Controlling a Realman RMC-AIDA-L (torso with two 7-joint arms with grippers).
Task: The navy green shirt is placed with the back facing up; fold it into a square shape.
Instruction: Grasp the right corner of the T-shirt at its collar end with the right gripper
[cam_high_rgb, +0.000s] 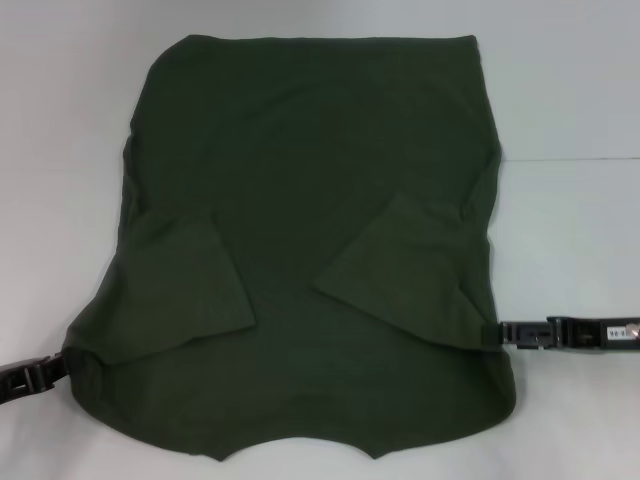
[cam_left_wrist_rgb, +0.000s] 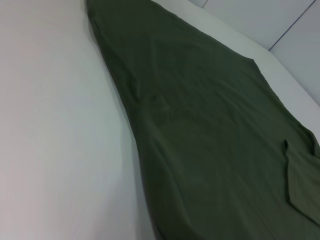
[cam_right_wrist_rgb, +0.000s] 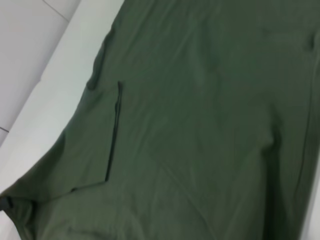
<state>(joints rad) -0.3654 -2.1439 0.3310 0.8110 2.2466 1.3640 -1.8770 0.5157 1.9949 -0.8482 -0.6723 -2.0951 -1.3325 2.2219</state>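
Note:
The navy green shirt (cam_high_rgb: 310, 200) lies spread flat on the white table, wide and plain. Both short sleeves are folded inward onto the body, one on the left (cam_high_rgb: 185, 290) and one on the right (cam_high_rgb: 405, 270). My left gripper (cam_high_rgb: 66, 366) lies low on the table at the shirt's near left edge, where the cloth bunches slightly. Touching the shirt's right edge, just below the folded sleeve, is my right gripper (cam_high_rgb: 492, 334). The left wrist view shows the shirt (cam_left_wrist_rgb: 210, 130) running away along the table. Up close, the right wrist view shows the shirt (cam_right_wrist_rgb: 200, 125) with a sleeve's hem line.
The white table (cam_high_rgb: 570, 250) surrounds the shirt on the left, right and far sides. A seam in the surface (cam_high_rgb: 570, 159) runs across on the right. The shirt's near edge nearly reaches the bottom of the head view.

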